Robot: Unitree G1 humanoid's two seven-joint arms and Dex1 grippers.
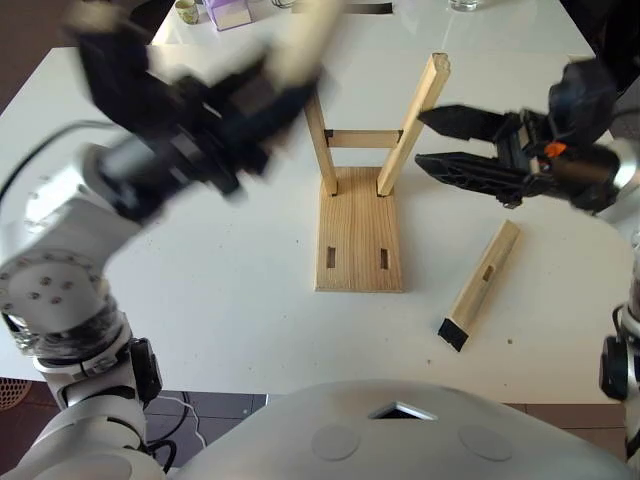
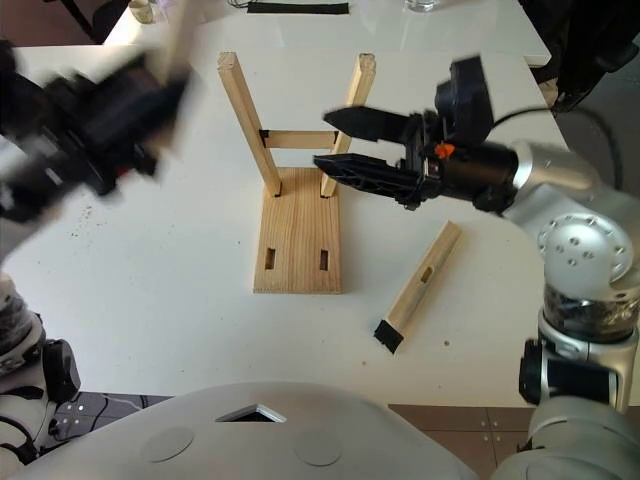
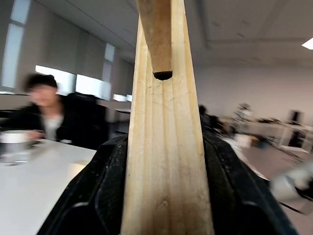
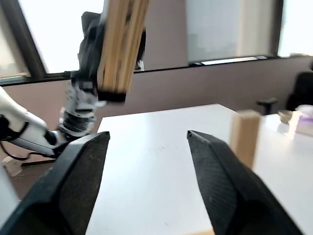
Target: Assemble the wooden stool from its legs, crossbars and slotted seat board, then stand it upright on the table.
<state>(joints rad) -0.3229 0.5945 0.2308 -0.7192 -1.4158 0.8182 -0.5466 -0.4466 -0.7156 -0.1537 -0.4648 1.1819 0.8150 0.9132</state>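
The slotted seat board (image 1: 360, 230) lies flat on the white table (image 1: 200, 280). Two legs (image 1: 412, 125) stand in its far slots, joined by a crossbar (image 1: 365, 138); the two near slots are empty. My left gripper (image 1: 265, 85) hovers high at the left, shut on another wooden leg (image 3: 164, 122) that points up and away. Just right of the right-hand standing leg my right gripper (image 2: 323, 138) is open, with nothing between its fingers (image 4: 78, 176). A loose leg (image 1: 485, 283) with a black end lies on the table to the right of the board.
Cups (image 1: 187, 10), a small box (image 1: 232, 12), a black strip (image 2: 298, 8) and a glass (image 1: 462, 4) stand along the table's far edge. Bare tabletop stretches left of the board and in front of it.
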